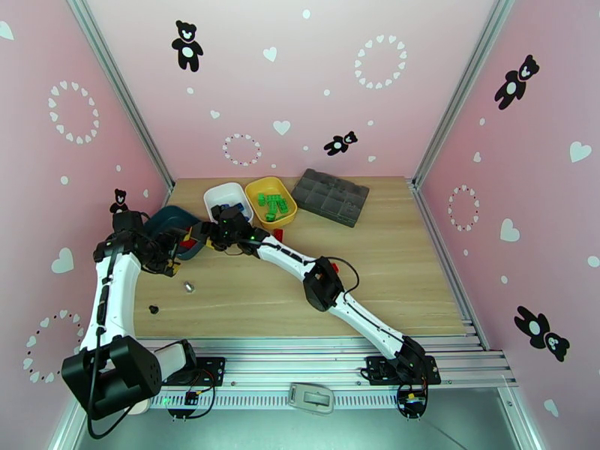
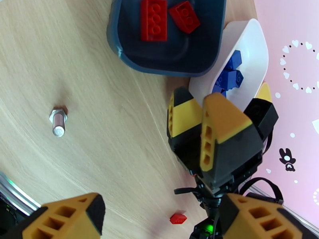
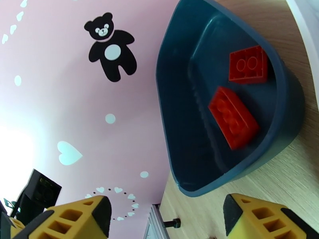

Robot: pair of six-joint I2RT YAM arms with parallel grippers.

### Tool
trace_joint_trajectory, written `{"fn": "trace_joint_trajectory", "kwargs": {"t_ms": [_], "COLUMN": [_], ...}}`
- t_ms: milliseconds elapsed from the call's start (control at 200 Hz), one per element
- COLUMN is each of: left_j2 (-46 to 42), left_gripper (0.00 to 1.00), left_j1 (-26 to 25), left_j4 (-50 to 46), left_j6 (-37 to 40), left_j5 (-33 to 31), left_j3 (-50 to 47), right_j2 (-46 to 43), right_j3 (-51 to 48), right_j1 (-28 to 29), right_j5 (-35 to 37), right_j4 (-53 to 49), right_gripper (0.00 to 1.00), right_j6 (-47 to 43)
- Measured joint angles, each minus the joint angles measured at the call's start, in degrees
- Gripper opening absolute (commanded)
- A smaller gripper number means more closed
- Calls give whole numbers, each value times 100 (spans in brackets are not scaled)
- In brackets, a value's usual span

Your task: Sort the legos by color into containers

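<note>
Red legos (image 3: 233, 116) in teal tray (image 3: 175, 116); right gripper (image 3: 167, 208) spread wide, empty, near it; left gripper (image 2: 161, 208) likewise spread

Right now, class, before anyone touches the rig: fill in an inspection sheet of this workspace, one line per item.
Surface: wooden table, no spills seen.
Job's things: red legos in the teal tray; blue legos in the white tray; green legos in the yellow tray; at least one red lego loose on the table.
Clutter: metal bolt, small black part, grey organizer box.
Grippers: left tool open, holding nothing; right tool open near the teal tray, holding nothing.
Cables: black cable looping off the right arm, nothing seen caught in it.
Surroundings: pink walls with bear and heart stickers.
</note>
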Motion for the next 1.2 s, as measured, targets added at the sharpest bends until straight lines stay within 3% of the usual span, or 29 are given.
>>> {"fn": "trace_joint_trajectory", "kwargs": {"t_ms": [205,435,606,796,1021,1201], "left_j2": [-184,-621,-417,754,2761,4157], "left_gripper": [83,84,84,84,84,83], "left_j1": [-114,-688,-2013,-3755,-5639,-6605], "left_j4": [-15,11,92,249,319,466], "left_j6": [122,101,-129,-317,7,931], "left_j5": [-50,-284,-811,-1543,-2153,-2146], "left_j3": [0,-269,-498,-229,1735,3226], "right_j2": [-472,-2730,-4531,-6037,-7595,-8867], "right_j3": [-94,-1655,-3233,-5539,-7858,-8994], "right_j1": [-57,-393,-925,-1598,-2754,-3821], "right_j5": [142,719,1462,2249,2551,2352], "right_j4": [-1453,-2986,-3851,-4441,-4776,-4931], "right_gripper": [73,73,73,76,78,78], "right_j6": [-1056,-2310,-3001,-3373,-3324,-3171]}}
